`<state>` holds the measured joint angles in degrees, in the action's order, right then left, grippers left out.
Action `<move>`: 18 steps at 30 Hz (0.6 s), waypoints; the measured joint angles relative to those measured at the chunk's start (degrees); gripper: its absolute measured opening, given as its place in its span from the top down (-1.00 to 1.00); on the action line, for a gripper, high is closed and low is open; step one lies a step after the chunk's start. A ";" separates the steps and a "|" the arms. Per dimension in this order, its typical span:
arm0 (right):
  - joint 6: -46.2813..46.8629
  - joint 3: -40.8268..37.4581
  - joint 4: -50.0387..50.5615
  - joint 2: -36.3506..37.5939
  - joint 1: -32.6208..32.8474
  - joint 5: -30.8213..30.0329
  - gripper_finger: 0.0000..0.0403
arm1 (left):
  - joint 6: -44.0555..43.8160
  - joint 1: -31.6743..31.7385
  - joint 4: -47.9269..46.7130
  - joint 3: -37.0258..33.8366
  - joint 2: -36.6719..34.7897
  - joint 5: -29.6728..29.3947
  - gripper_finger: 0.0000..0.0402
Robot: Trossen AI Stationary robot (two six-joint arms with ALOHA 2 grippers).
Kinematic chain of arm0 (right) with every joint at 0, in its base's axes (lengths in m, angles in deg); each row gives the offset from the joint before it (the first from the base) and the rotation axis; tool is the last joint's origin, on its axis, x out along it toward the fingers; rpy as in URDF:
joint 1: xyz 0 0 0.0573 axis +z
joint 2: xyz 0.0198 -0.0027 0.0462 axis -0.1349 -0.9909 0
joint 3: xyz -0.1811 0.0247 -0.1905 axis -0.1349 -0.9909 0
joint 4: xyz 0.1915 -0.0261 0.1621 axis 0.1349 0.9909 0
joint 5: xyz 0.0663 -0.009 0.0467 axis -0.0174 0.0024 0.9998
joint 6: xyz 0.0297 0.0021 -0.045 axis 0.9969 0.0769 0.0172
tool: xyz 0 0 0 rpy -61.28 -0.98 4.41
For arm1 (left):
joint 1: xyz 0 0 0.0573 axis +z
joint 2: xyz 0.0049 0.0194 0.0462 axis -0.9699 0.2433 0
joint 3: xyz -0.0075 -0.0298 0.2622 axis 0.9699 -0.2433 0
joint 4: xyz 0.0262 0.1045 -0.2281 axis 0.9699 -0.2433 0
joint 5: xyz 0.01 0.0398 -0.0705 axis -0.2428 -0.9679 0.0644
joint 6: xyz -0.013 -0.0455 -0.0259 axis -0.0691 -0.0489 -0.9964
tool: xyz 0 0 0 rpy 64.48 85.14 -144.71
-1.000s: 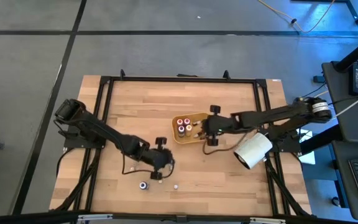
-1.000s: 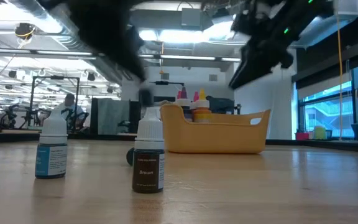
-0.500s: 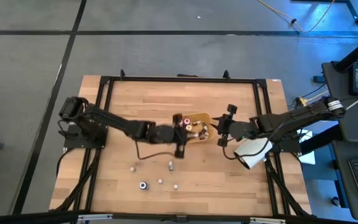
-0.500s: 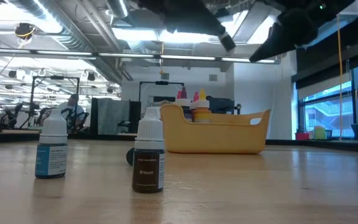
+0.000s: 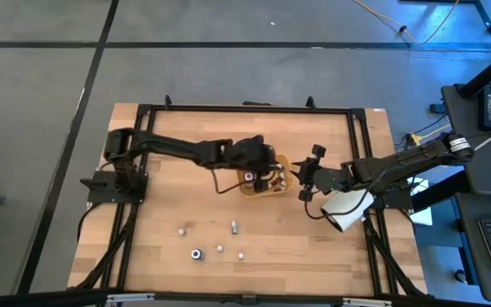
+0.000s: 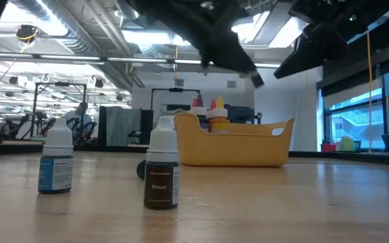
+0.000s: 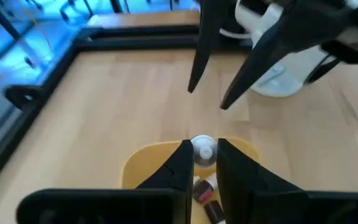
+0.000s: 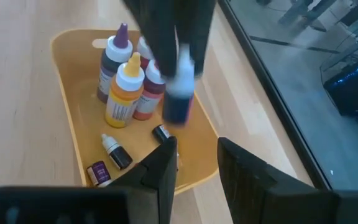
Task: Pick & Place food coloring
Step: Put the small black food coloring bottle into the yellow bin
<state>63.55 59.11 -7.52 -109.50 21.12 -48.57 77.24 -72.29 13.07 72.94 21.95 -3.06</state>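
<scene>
The food coloring bottles are tiny. Several [image 5: 220, 249] stand or lie on the near part of the table; in the low view a blue-labelled one [image 6: 56, 165] and a brown one [image 6: 162, 172] stand upright. More [image 8: 126, 90] sit in the orange tray [image 5: 281, 162]: some upright, some lying on its floor. My left gripper [image 5: 260, 173] hangs over the tray, shut on a white-capped bottle [image 8: 179, 93]. My right gripper [image 8: 197, 165] is open, slanting down, just off the tray's right side [image 5: 309, 181]. My left gripper pinches the white-capped, dark-bodied bottle by its cap end [image 8: 184, 65] between both fingers [image 7: 182, 158]. The fingers come from the left, slanting down. The bottle hangs upright below them over the tray's inside, its dark body [image 8: 178, 106] showing under the fingertips.
A big white cylinder [image 5: 346, 209] lies on its side near the table's right edge, beside the right arm. A black frame [image 5: 245, 109] borders the table. Bare wood lies left of and beyond the tray.
My left gripper has carried a bottle from the near part of the table up and toward the far right, and now hangs over the tray. My right gripper has drawn back from over the tray toward the table's right edge and has stopped there.
</scene>
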 joint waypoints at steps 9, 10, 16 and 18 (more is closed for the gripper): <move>0.04 0.00 1.27 -0.02 -0.13 0.02 0.41 | -1.01 2.37 -14.36 9.18 8.83 0.81 0.78; 0.03 0.00 1.41 -0.02 -0.13 0.00 0.41 | -1.26 2.57 -14.31 9.39 9.37 0.83 0.77; 0.04 0.00 1.43 -0.02 -0.13 0.02 0.41 | -1.59 3.40 -14.87 9.36 11.06 1.55 0.77; 0.04 0.00 1.51 -0.02 -0.13 0.02 0.41 | -0.79 3.45 -14.77 9.36 11.06 0.82 0.76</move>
<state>63.59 59.11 -6.01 -109.52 20.99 -48.54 76.45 -68.85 -1.71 82.31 33.01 -2.25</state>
